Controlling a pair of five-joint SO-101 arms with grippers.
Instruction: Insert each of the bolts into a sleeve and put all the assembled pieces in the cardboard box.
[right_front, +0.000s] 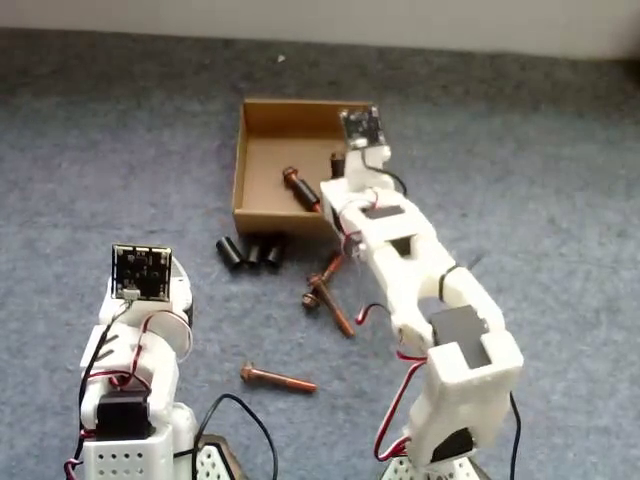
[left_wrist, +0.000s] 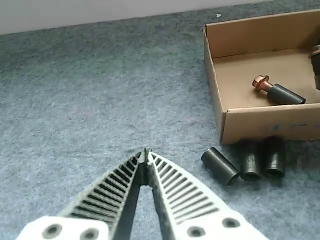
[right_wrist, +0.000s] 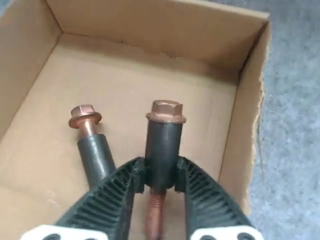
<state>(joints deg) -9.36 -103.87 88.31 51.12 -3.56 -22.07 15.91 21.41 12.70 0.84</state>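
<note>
The right gripper (right_wrist: 160, 175) pinches a sleeved bolt (right_wrist: 163, 145) over the cardboard box (right_front: 262, 160), at upper centre in the high view, beside another assembled piece (right_front: 301, 189). The left gripper (left_wrist: 146, 159) is closed on nothing above the carpet (left_wrist: 75, 90).

Grey-blue carpet (right_front: 120, 150) — short pile, pale wall strip (right_front: 400, 20) along its far edge, tiny white speck (right_front: 281, 59)

sleeved bolt (right_wrist: 162, 142) over box (right_wrist: 150, 25), 2nd assy (right_wrist: 95, 152) lying inside

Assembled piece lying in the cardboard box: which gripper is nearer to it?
Right. The right gripper, shut on a second piece, hangs over the cardboard box beside the lying piece; the left gripper is outside the box, over the carpet.
</note>
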